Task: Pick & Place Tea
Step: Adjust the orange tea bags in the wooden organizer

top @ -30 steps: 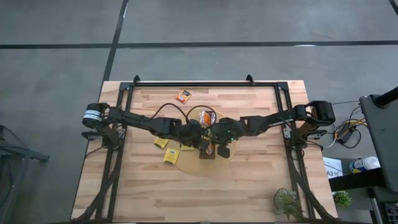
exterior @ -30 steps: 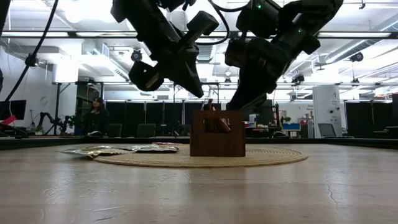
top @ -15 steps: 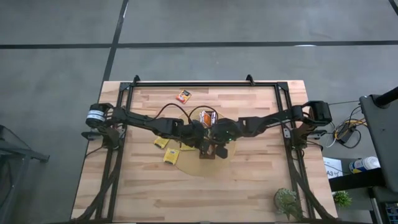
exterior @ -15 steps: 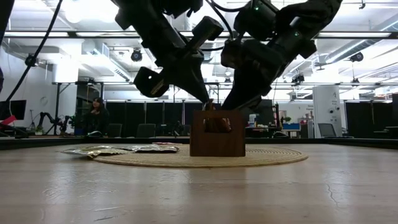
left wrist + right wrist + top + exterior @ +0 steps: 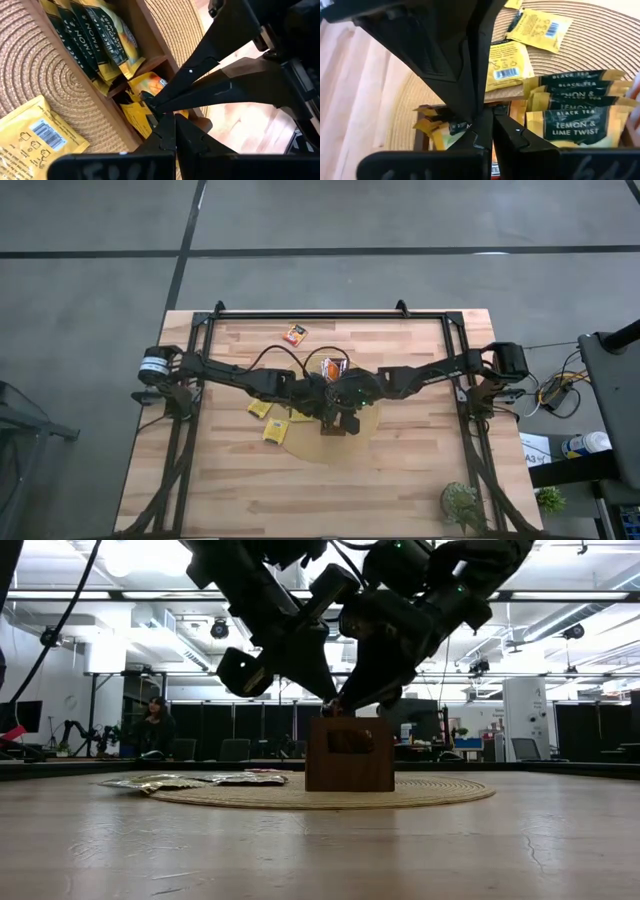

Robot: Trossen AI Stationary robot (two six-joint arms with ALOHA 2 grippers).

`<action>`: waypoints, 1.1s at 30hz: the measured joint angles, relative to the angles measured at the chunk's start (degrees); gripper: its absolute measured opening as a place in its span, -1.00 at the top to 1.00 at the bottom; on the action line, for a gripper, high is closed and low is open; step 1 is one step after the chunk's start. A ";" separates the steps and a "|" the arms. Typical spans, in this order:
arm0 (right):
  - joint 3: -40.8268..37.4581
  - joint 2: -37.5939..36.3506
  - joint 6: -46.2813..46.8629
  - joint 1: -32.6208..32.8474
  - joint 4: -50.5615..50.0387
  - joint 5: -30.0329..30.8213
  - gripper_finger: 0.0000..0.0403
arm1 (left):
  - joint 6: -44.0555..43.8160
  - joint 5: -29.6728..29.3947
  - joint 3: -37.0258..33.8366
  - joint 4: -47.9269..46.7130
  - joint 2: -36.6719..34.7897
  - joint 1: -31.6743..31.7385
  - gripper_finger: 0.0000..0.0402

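Both hands meet over the end compartment of the dark-brown tray on the round woven mat, leaving little room between them. The left hand and right hand each have fingers pressed together among crumpled yellow sachets, perhaps nipping one. Beside these stand "LEMON & LIME TWIST" black-tea sachets. Loose yellow sachets lie on the tabletop.

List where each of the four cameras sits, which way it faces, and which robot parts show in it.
High: overhead, facing down on the table; both arms meet over the tray.
Low: table height, facing the room; both arms above the tray.
Left wrist: looks past the shut left hand into the tray's sachets.
Right wrist: past the shut right hand, same sachets.
All four share the tray.
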 joint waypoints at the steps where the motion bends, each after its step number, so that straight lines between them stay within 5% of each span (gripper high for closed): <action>1: 0.04 0.00 0.01 -0.02 0.00 -0.49 0.96 | -0.01 0.11 0.00 0.05 0.00 0.00 1.00; 21: 0.40 -4.62 -1.93 0.00 -9.48 -0.69 0.96 | 2.22 -1.15 1.81 -4.79 -3.05 0.41 1.00; 33: 0.36 -16.25 -1.46 0.00 -13.54 0.55 0.96 | 4.92 -1.92 1.75 -12.18 -3.02 0.26 1.00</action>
